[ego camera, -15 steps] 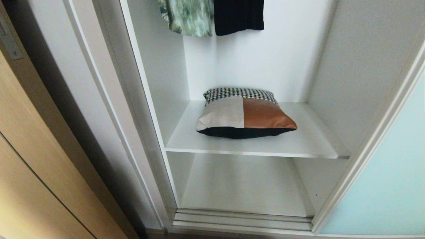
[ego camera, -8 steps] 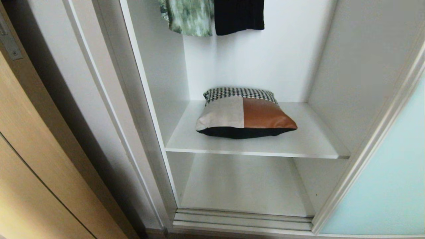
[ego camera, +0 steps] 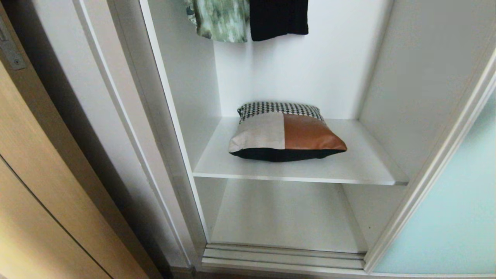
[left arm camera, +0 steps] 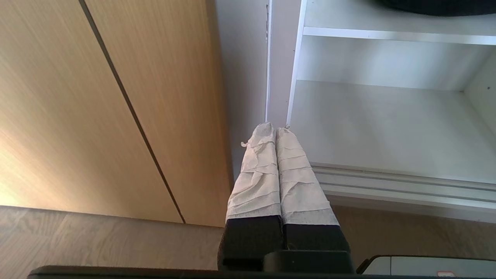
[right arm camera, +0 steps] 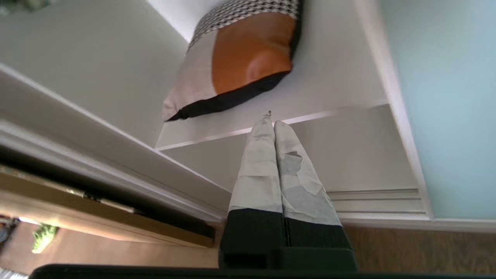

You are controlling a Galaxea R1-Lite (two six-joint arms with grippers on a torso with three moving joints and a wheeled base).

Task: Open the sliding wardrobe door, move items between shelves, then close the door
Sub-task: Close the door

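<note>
Fingers pressed together and holding nothing on both sides: the right gripper (right arm camera: pixel 274 123) points up at the cushion (ego camera: pixel 285 132), the left gripper (left arm camera: pixel 276 130) hangs low by the tan wooden door (left arm camera: pixel 97 104). Cushion lies flat on the upper shelf (ego camera: pixel 360 164). Sliding wardrobe door (ego camera: pixel 453 209) stands right of the cushion, compartment open.

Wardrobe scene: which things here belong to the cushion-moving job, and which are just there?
Job:
- frosted pale aqua glass sliding door, already open
- square houndstooth, beige and rust-brown leather cushion
- upper white shelf under the cushion
- lower white shelf, bare
- right pincer, shut, outside the wardrobe

Just there:
- green patterned garment
- black garment
- tan wooden door
</note>
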